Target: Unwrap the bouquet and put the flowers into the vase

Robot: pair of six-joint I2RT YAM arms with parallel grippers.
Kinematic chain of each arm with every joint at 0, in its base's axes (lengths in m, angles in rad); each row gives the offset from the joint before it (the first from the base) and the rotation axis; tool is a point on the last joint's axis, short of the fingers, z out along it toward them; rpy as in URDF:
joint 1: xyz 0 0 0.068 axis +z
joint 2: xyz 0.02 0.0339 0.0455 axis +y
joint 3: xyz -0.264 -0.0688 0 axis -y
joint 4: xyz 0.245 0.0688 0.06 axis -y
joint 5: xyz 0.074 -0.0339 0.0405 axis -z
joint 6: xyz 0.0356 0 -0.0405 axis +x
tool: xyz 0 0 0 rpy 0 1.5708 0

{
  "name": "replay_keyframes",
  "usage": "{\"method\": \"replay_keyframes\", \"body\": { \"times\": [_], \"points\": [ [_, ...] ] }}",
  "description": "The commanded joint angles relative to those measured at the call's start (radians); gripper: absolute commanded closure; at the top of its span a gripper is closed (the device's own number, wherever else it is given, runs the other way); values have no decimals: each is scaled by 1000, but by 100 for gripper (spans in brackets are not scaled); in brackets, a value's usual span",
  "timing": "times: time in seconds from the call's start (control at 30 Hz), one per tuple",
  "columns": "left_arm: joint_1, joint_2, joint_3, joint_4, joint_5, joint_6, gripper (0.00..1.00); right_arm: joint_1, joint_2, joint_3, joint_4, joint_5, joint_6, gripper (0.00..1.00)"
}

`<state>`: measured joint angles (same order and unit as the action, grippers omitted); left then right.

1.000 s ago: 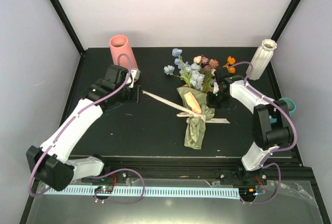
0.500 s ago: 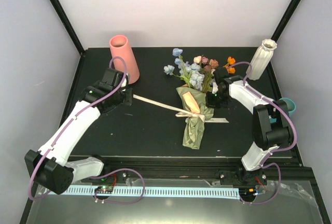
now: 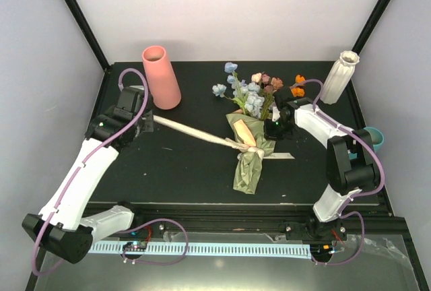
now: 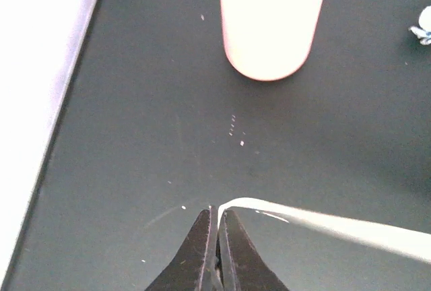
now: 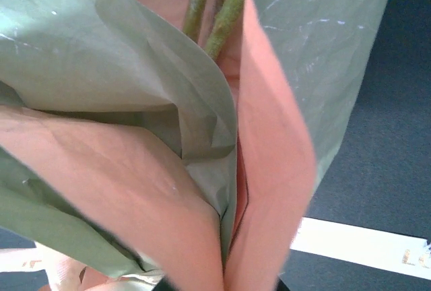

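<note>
— Where is your bouquet [image 3: 248,159], the bunch of small artificial flowers in crinkled paper?

— It lies flat on your black table [image 3: 188,170], a little right of the middle, with the wrapped end toward the arms. The flowers [image 3: 250,92], blue, pink, peach and orange blooms on thin green stems, fan out at its far end.

— And your left gripper [image 3: 147,121]?

— Its two dark fingers are pressed together on the free end of the flat cream ribbon [image 3: 195,131]. The ribbon runs straight across the table to the tie at the bouquet's waist. The smooth pink cylinder vase [image 3: 160,79] stands just beyond that gripper.

— Your right gripper [image 3: 273,128]?

— It sits at the bouquet's right edge. Its wrist camera shows you little but the paper wrap [image 5: 101,102], olive-green outside and peach inside. The folds run down to where the jaws meet, and the jaws are closed on them.

— And the tall, slim white ribbed vase [image 3: 340,75]?

— It stands upright at the far right of the table, well apart from the bouquet.
</note>
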<state>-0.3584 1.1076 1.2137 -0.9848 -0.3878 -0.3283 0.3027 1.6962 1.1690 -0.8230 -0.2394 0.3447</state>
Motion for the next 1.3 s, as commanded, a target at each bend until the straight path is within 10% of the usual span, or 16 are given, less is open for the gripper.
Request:
{"method": "replay_keyframes", "body": {
  "times": [0.0, 0.13, 0.3, 0.5, 0.63, 0.93, 1.27],
  "points": [
    [10, -26, 55, -41, -95, 12, 95, 32, 10, 66, -11, -25, 19, 99],
    [10, -40, 54, -46, -65, 1, 77, 74, 27, 134, -25, -60, 46, 98],
    [11, -81, 44, -21, -28, 18, 3, 134, 86, 238, -54, -159, 68, 83],
    [12, -160, -29, 94, 167, 95, 1, 138, 44, 286, -115, -115, 41, 37],
    [12, -180, -69, 163, 495, 164, 1, 138, -7, 299, -176, -64, -18, 25],
    [-22, -126, -241, 263, 887, 174, 12, 139, -153, 70, -81, -119, -116, 30],
    [-165, 110, -304, 364, 942, 139, 17, 235, -290, -249, 340, -267, -170, 35]
  ]
}}
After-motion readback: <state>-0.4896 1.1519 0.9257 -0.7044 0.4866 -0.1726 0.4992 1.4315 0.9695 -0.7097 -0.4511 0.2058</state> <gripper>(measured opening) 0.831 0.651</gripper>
